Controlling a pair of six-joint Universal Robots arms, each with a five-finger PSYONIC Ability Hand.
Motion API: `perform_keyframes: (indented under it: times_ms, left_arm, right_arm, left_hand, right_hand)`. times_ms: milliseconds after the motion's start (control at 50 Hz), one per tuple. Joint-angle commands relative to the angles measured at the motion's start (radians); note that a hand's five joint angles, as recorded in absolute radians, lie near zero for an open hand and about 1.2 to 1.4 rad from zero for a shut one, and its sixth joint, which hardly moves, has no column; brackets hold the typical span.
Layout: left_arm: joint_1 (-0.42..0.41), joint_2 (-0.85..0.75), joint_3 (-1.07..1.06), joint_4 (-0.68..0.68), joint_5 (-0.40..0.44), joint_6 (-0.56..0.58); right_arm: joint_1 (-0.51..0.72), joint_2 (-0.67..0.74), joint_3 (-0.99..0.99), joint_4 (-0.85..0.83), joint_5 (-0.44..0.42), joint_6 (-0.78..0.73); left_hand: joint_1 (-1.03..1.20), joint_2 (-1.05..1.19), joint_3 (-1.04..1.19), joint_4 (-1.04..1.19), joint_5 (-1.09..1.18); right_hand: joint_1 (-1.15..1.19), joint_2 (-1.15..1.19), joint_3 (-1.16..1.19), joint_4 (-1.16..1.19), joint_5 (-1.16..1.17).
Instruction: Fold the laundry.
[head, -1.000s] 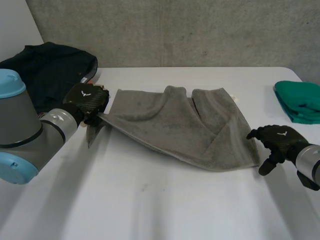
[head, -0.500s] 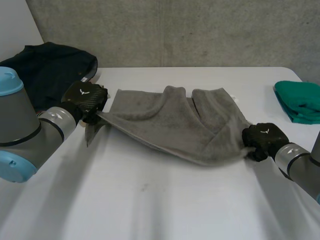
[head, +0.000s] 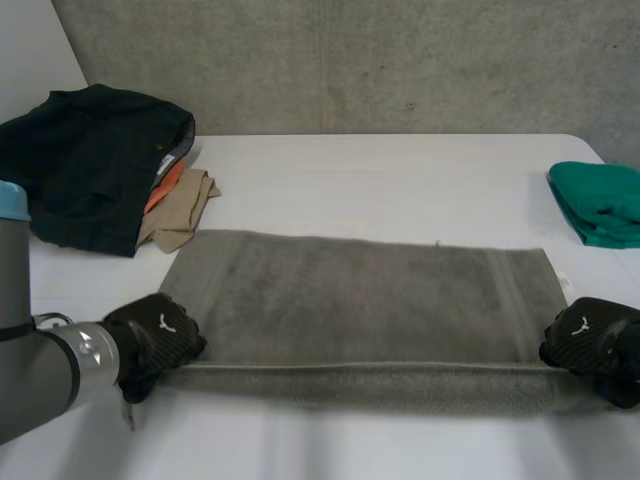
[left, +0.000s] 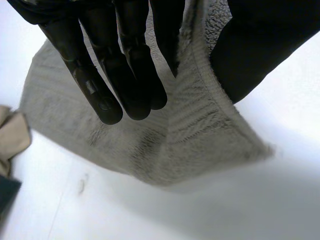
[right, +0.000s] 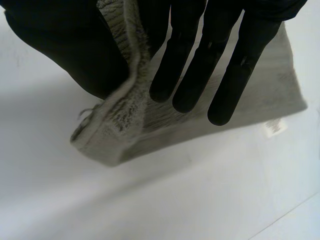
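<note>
Left fingers (left: 125, 75): straight and pressed together, lying on the upper face of the cloth. The thumb (left: 260, 40) sits on the other side of the hem, so the edge is pinched between them.
Right fingers (right: 220, 65): also straight and close side by side, with the thumb (right: 65, 45) opposite. The thick hem runs up between thumb and fingers, again a pinch.
Left hand (head: 155, 340): at the near left corner of the cloth, low over the table.
Right hand (head: 590, 345): at the near right corner, level with the other hand.
Grey terry towel, a long rectangle (head: 350, 300): drawn out flat and taut across the middle of the table. Its far edge lies straight, and its near edge is held between the two hands. A small white label (right: 272, 127) shows at its far right corner.
White table (head: 400, 170): bare beyond the towel's far edge.
Dark heap of clothing (head: 90, 150): at the far left, well apart from the towel, with an orange piece (head: 165, 185) and a tan cloth (head: 180, 215) poking out beside it.
Folded green cloth (head: 600, 205): at the far right edge, apart from the towel.
Step in hand: the towel looks spread and squared and both near corners are gripped, so I judge the first fold is about to start.
Next move: probably carrying both near corners over to the far edge together. That calls for even height and pace in both hands, so the hem lands parallel without dragging the far edge.
</note>
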Motion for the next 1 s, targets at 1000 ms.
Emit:
perform_keyframes:
  times_ms: [1000]
  left_arm:
    - [-0.036, -0.403, 0.497, 0.726, 0.035, -0.553]
  right_arm:
    - [0.192, 0.480, -0.649, -0.577, 0.077, 0.784]
  left_hand:
    - [0.243, 0.198, 0.204, 0.196, 0.235]
  right_hand:
    - [0.271, 0.221, 0.213, 0.202, 0.199]
